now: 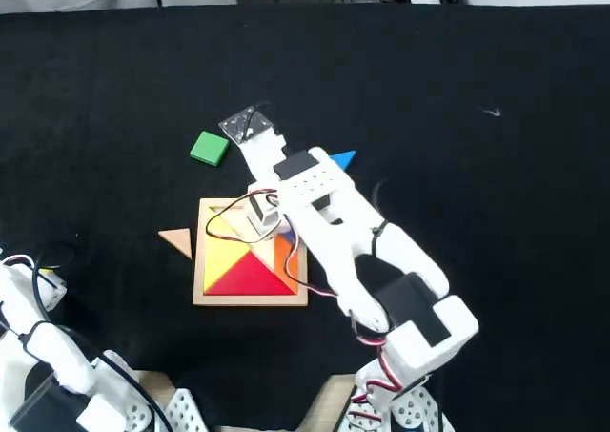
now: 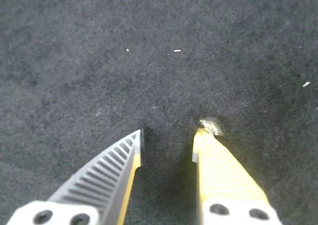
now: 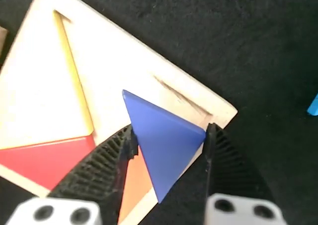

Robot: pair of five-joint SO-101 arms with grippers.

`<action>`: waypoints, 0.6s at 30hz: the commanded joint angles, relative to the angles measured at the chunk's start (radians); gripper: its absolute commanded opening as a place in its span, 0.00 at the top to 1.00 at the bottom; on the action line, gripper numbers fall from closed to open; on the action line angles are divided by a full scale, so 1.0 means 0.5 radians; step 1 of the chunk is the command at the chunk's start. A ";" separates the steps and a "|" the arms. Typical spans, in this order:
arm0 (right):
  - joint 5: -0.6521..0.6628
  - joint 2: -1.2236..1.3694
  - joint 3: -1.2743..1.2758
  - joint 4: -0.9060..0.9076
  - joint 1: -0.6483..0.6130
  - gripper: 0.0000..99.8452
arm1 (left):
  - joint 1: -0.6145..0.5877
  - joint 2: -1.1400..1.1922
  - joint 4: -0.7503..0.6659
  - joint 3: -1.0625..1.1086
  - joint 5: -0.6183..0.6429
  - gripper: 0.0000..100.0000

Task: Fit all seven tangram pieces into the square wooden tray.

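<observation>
Right wrist view: the right claw (image 3: 169,131) is pinching a blue triangle (image 3: 161,145) at 1 corner of the square wooden tray (image 3: 114,51), which is holding a yellow piece (image 3: 74,81), a red piece (image 3: 44,160) and an orange piece (image 3: 136,185). The left claw (image 2: 166,138) is resting spread on the black table (image 2: 149,46).

Light falls evenly from above in the high view. The black tabletop (image 1: 477,165) soaks it up and shows almost no shadow, while the white right arm (image 1: 362,251) and the tray (image 1: 202,260) stand out bright. A glaring white strip runs beyond the far edge. In the left wrist view the cloth is dimly lit, with a soft dark shadow between the left gripper (image 2: 168,133) fingers and a small glint at the yellow tip. In the right wrist view the tray's bare wood glares pale, its recess edge casts a thin shadow line, and the blue triangle (image 3: 164,135) in the right gripper (image 3: 170,130) is evenly lit.
</observation>
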 commanded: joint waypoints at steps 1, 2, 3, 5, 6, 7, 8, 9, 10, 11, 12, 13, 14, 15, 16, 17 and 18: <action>-0.018 0.005 -0.014 -0.055 -0.015 0.80 | 0.029 -0.037 -0.034 -0.014 -0.018 0.82; -0.018 0.008 -0.014 -0.058 -0.015 0.80 | 0.029 -0.037 -0.034 -0.014 -0.018 0.82; -0.018 0.008 -0.014 -0.058 -0.015 0.80 | 0.029 -0.037 -0.034 -0.014 -0.018 0.82; -0.018 0.011 -0.014 -0.058 -0.015 0.80 | 0.029 -0.037 -0.034 -0.014 -0.018 0.82; -0.018 0.011 -0.011 -0.058 -0.015 0.80 | 0.029 -0.037 -0.034 -0.014 -0.018 0.82; -0.018 0.008 -0.011 -0.058 -0.015 0.79 | 0.029 -0.037 -0.034 -0.014 -0.018 0.82; -0.018 0.008 -0.011 -0.058 -0.015 0.78 | 0.029 -0.037 -0.034 -0.014 -0.018 0.82; -0.021 0.008 -0.011 -0.058 -0.015 0.76 | 0.029 -0.037 -0.034 -0.014 -0.018 0.82; -0.025 0.008 -0.011 -0.058 -0.015 0.74 | 0.029 -0.037 -0.034 -0.014 -0.018 0.82; -0.028 0.008 -0.014 -0.058 -0.015 0.72 | 0.029 -0.037 -0.034 -0.014 -0.018 0.82; -0.028 0.008 -0.014 -0.061 -0.015 0.70 | 0.029 -0.037 -0.034 -0.014 -0.018 0.82; -0.021 0.011 -0.014 -0.061 -0.015 0.69 | 0.029 -0.037 -0.034 -0.014 -0.018 0.82; -0.021 0.011 -0.014 -0.068 -0.015 0.69 | 0.029 -0.037 -0.034 -0.014 -0.018 0.82; -0.018 0.011 -0.008 -0.083 -0.018 0.70 | 0.029 -0.037 -0.034 -0.014 -0.018 0.82; -0.018 0.011 -0.008 -0.089 -0.018 0.70 | 0.029 -0.037 -0.034 -0.014 -0.018 0.82; -0.018 0.011 -0.008 -0.092 -0.018 0.70 | 0.029 -0.037 -0.034 -0.014 -0.018 0.82; -0.018 -0.002 -0.008 -0.089 -0.018 0.70 | 0.029 -0.037 -0.034 -0.014 -0.018 0.82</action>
